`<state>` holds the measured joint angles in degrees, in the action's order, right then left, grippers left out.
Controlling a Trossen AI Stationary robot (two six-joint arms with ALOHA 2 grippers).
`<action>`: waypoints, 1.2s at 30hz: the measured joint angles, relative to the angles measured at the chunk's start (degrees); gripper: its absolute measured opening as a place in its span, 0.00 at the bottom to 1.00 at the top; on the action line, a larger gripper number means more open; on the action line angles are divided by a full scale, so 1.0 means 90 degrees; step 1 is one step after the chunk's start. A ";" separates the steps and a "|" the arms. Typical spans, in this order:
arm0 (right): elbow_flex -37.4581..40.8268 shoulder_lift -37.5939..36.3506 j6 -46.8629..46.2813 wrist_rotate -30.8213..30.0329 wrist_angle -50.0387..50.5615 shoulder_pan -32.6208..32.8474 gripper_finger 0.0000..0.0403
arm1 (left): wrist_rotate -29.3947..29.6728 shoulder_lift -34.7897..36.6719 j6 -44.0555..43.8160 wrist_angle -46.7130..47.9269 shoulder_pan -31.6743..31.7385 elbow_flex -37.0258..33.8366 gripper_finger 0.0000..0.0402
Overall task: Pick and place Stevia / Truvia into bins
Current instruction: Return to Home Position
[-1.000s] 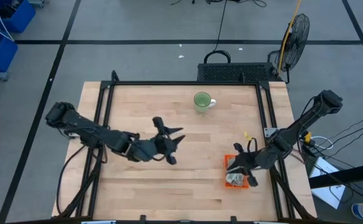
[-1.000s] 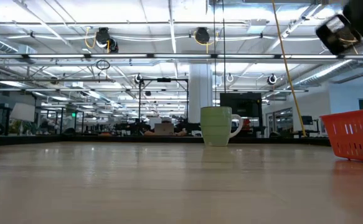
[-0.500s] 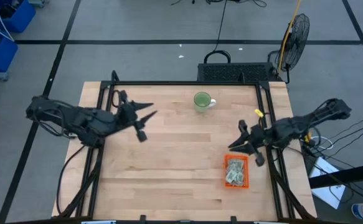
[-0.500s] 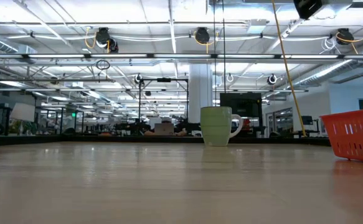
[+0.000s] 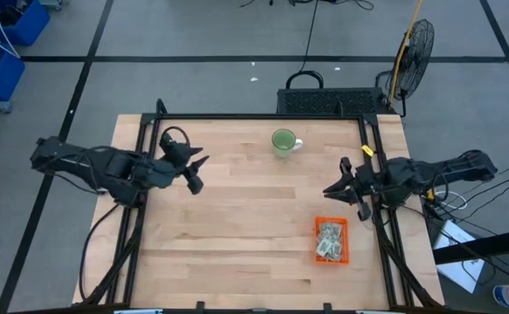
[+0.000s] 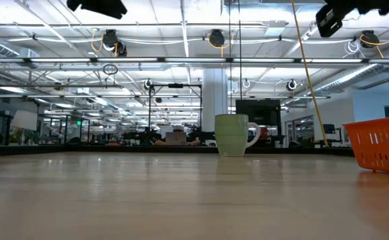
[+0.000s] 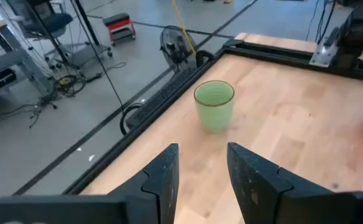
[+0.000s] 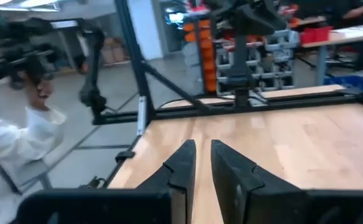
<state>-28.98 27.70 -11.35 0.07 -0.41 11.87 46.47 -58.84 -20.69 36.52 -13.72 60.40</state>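
The orange bin (image 5: pixel 331 224) stands near the table's right edge, with several pale Stevia / Truvia sachets (image 5: pixel 328 241) lying inside it; the low view shows its wall (image 6: pixel 381 143) at the right. My right gripper (image 5: pixel 331 188) (image 8: pixel 203 163) hovers on the bin's far side, pointing toward the table's middle. A narrow gap shows between its fingers, and nothing is in it. My left gripper (image 5: pixel 200 164) (image 7: pixel 200 177) hangs over the table's left part, open and empty, pointing toward the green mug (image 7: pixel 214 104).
The green mug (image 5: pixel 283 141) stands upright near the far edge, also seen in the low view (image 6: pixel 234 135). A black frame (image 5: pixel 254 117) runs around the table. A person's white sleeve (image 8: pixel 13 152) shows beyond the table in the right wrist view. Bare wood lies between the arms.
My left gripper has drawn back from the table's middle toward the left and far edges, rolling about its own axis. My right gripper has risen from over the bin and gone toward the far edge, tipping up to level. The bin and sachets have stayed put.
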 joint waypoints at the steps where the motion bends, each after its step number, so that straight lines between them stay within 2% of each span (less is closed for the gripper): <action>1: 0.0176 -0.0087 -0.0005 0.0173 -0.0141 -0.0058 0.11 | -0.0016 0.0099 -0.0015 0.0025 0.0010 -0.0064 0.36; 4: 0.0748 -0.0473 -0.0013 0.0623 -0.0599 -0.0230 0.11 | -0.0159 0.0552 -0.0064 0.0023 0.0071 -0.0180 0.36; 7: 0.1094 -0.1130 -0.0029 0.0681 -0.0877 -0.0325 0.11 | -0.0166 0.1138 0.0003 0.0155 0.0052 -0.0224 0.36; 12: 0.1468 -0.2348 0.0074 0.0688 -0.0600 -0.0342 0.11 | -0.0167 0.2019 0.0030 0.0477 0.0051 -0.0255 0.36; 16: 0.1739 -0.3073 0.0194 0.0682 -0.0420 -0.0342 0.11 | -0.0101 0.2453 -0.0059 0.0244 0.0051 -0.0784 0.36; 23: 0.1887 -0.3015 -0.0117 0.0657 0.0064 -0.0402 0.11 | 0.0008 0.2999 -0.0263 -0.1048 0.0068 -0.2403 0.36; 28: 0.1991 -0.3020 -0.0158 0.0642 0.0277 -0.0415 0.11 | 0.0019 0.3258 -0.0155 -0.1855 0.0180 -0.3133 0.36; 33: 0.2144 -0.3017 -0.0010 0.0640 0.0215 -0.0412 0.11 | -0.0824 0.3304 -0.0514 -0.2433 0.0389 -0.3818 0.36; 36: 0.2254 -0.3017 -0.0008 0.0575 0.0215 -0.0412 0.11 | -0.1090 0.3236 -0.0552 -0.3359 0.0457 -0.4472 0.36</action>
<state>-8.70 0.54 -11.43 5.24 1.53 8.16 36.66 -29.71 -25.66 6.29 -9.60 20.15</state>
